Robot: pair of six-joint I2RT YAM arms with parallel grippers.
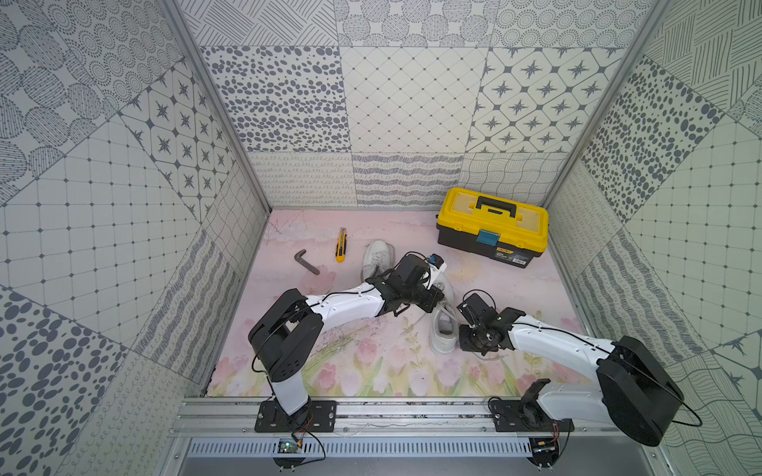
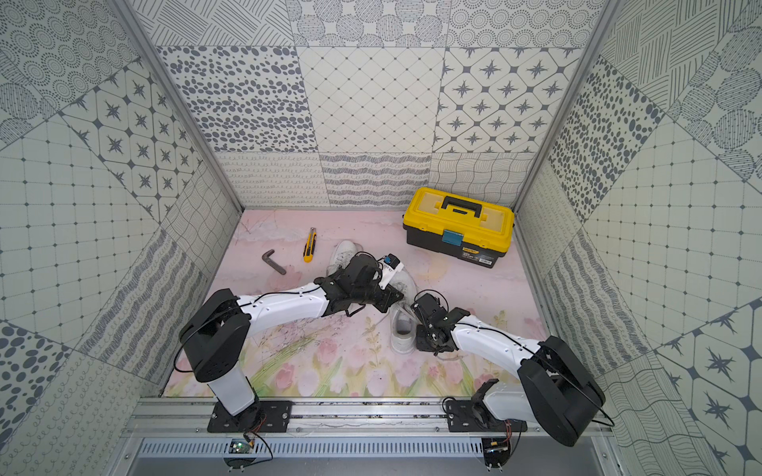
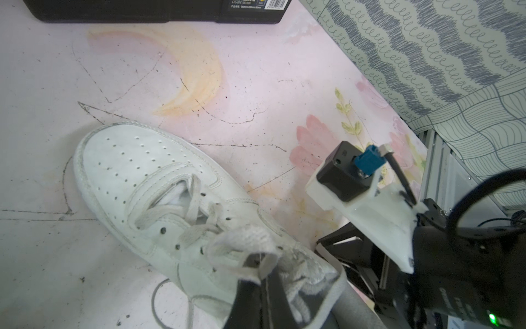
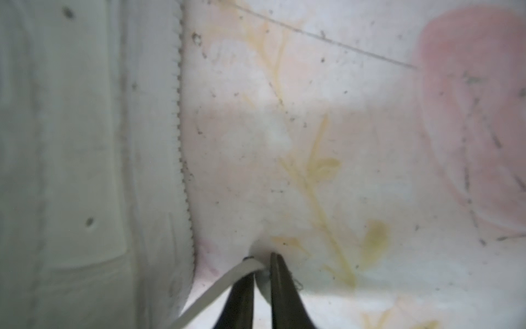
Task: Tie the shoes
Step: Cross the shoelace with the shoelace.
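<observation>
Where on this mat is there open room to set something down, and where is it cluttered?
Bare mat runs along the front edge between the arm bases. Another open patch lies between the toolbox and the right arm. The back strip between utility knife and toolbox is free too. Crowded: the middle, where the left arm and shoes sit.

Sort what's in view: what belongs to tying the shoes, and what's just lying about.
Job in hand: near shoe, far shoe, lace loop pinched in the left gripper, lace strand between the right gripper's closing fingers.

Lying about: toolbox, utility knife, hex key.
</observation>
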